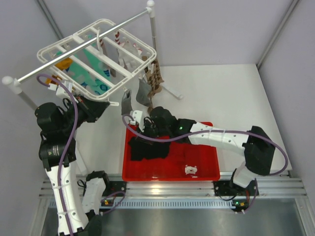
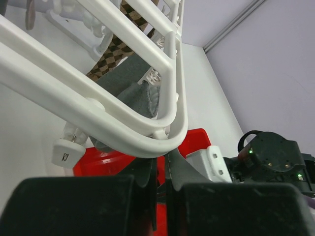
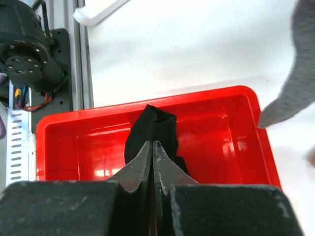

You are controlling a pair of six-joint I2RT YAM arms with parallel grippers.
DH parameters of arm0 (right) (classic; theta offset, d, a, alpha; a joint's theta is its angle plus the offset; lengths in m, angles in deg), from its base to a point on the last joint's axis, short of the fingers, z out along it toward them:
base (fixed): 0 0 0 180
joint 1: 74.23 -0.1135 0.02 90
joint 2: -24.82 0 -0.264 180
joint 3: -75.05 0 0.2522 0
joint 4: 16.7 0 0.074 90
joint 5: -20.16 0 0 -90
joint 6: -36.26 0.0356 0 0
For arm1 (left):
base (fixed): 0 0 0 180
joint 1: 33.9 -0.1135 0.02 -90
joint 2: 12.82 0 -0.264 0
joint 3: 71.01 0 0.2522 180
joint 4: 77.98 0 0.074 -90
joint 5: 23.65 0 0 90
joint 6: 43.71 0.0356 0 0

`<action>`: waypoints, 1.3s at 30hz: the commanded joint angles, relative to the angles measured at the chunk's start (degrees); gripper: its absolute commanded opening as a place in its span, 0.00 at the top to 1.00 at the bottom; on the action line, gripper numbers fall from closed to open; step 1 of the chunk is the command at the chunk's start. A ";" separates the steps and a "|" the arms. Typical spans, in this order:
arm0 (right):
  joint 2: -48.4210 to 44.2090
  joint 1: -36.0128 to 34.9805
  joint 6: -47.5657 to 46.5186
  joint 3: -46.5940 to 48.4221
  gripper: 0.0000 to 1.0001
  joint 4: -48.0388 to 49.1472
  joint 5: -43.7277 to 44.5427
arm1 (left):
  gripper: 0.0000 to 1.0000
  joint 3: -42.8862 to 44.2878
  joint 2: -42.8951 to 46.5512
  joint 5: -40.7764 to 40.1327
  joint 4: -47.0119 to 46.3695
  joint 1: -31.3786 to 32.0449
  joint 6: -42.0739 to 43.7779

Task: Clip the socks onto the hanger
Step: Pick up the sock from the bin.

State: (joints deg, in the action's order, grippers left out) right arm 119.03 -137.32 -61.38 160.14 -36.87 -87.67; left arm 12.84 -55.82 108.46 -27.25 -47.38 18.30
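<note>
The white slatted hanger (image 1: 98, 51) hangs from the rail at the upper left. My left gripper (image 1: 102, 110) sits at its near corner. In the left wrist view its fingers (image 2: 183, 169) are nearly together under the frame's rounded rim (image 2: 147, 140), gripping it. My right gripper (image 1: 141, 131) is shut and empty over the red tray (image 3: 236, 123). Dark sock fabric (image 1: 145, 149) lies in the tray's left end. I cannot make out any dark red socks.
Grey socks (image 1: 143, 93), a brown checked sock (image 1: 154, 77) and teal patterned socks (image 1: 96, 73) hang clipped on the frame. The metal rail (image 1: 83, 46) spans two white-capped poles. A small white item (image 1: 191, 170) lies in the tray. A grey sock tip (image 3: 295, 88) hangs close to my right gripper.
</note>
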 commanded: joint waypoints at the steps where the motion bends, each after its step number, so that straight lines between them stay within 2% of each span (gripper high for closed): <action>1: -5.69 1.21 1.05 -1.45 1.00 2.45 -0.46 | 1.00 -0.39 -0.24 1.40 2.93 -0.06 0.04; 9: -13.52 2.80 0.53 -1.72 1.00 5.10 -0.28 | 1.00 -0.12 0.02 4.12 3.55 -0.06 -0.23; 15: -15.99 2.97 0.43 1.18 1.00 5.53 -0.54 | 1.00 0.40 0.03 6.93 4.07 -0.15 -0.05; 27: -14.15 2.97 -2.11 8.20 1.00 5.98 -1.86 | 1.00 1.46 -0.85 16.33 4.16 -0.06 0.56; 39: -10.37 3.41 -3.79 15.77 1.00 7.47 -3.09 | 1.00 1.99 -1.73 20.47 5.83 -0.06 3.03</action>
State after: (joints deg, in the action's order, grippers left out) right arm 108.15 -134.67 -64.25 172.67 -32.94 -89.53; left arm 14.32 -56.78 119.91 -27.80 -48.10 20.58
